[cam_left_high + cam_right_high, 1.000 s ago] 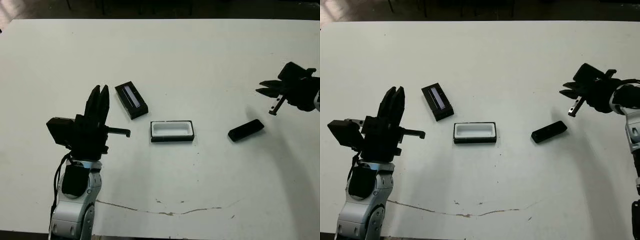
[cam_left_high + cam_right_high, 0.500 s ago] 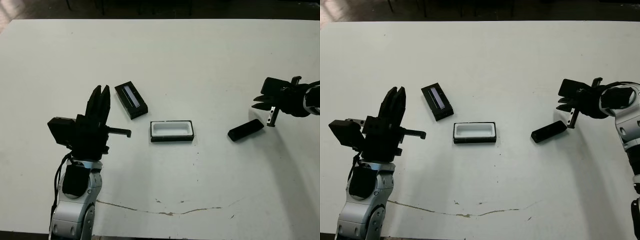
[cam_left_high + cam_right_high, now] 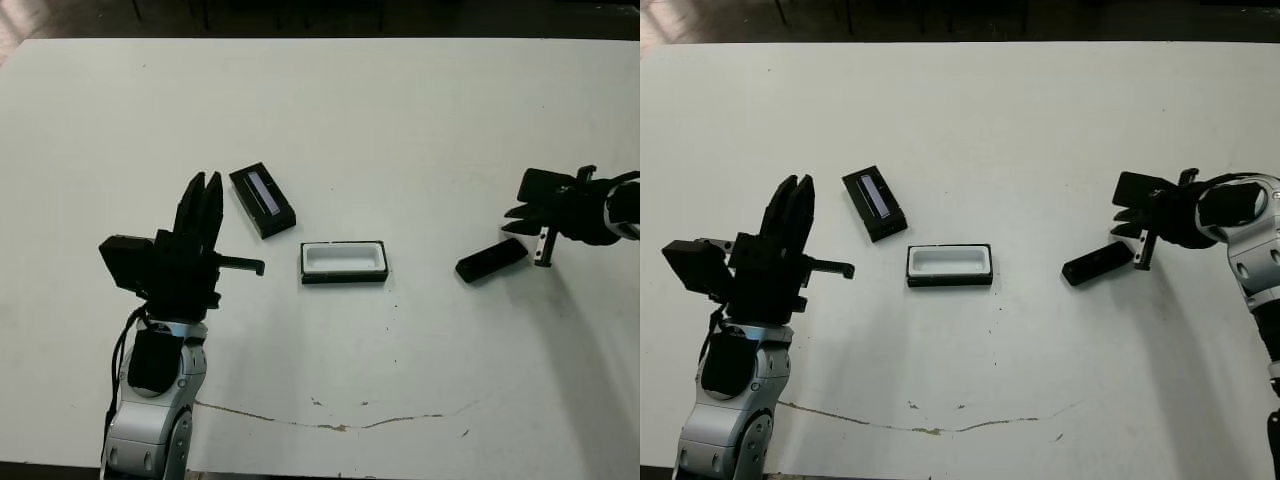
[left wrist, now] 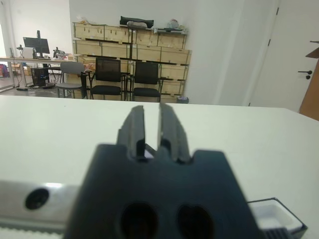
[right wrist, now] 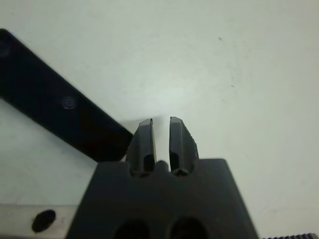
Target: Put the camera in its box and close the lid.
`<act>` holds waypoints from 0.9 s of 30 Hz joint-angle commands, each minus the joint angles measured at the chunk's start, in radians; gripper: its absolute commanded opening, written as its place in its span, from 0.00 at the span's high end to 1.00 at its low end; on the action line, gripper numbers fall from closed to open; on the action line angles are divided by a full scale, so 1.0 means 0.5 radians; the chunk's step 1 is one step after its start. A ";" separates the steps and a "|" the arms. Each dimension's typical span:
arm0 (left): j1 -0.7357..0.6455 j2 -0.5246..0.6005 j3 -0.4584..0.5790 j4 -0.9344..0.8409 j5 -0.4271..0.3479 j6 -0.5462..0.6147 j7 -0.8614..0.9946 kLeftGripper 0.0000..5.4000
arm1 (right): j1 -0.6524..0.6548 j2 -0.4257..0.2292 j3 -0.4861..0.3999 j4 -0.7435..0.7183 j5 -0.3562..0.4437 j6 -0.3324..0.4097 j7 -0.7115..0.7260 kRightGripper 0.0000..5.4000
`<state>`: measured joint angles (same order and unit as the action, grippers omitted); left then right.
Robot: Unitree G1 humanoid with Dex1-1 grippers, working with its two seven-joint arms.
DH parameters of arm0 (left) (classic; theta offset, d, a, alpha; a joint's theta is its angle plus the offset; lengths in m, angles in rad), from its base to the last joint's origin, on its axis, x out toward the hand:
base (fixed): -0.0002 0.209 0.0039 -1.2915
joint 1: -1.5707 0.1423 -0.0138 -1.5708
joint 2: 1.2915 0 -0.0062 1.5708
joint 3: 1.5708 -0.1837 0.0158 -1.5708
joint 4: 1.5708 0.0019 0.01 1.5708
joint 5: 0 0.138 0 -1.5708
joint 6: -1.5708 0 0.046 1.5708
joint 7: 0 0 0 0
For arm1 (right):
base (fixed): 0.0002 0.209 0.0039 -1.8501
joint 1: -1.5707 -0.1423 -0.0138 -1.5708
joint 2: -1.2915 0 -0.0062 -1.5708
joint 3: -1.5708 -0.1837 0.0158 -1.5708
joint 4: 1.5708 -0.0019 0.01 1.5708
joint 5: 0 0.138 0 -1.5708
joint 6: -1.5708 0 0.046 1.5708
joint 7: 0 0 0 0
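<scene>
Table: white, with a thin brownish crack line near the front edge. Camera: plain black. Box: black outside, white lining and rim. Lid: black with a narrow pale grey strip along its middle. Left gripper and right gripper: black.

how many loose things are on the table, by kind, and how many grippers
camera: 1
box: 1
lid: 1
grippers: 2, the left gripper and the right gripper
total: 3 loose things, 5 with the grippers
</scene>
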<state>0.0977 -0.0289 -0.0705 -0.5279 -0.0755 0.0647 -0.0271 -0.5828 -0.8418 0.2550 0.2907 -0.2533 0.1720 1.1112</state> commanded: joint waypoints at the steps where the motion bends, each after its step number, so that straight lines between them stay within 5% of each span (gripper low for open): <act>1: 0.019 0.012 0.004 0.049 0.001 -0.015 -0.010 0.99 | 0.071 -0.038 0.009 -0.049 0.018 0.049 0.054 1.00; 27: 0.056 0.005 0.041 0.013 -0.030 -0.011 -0.002 0.99 | 0.373 -0.304 -0.095 -0.312 0.179 -0.095 0.244 1.00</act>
<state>0.1086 -0.0313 -0.0559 -0.5277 -0.0880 0.0509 -0.0273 -0.4288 -0.9771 0.2130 0.1488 -0.1743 0.1203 1.2214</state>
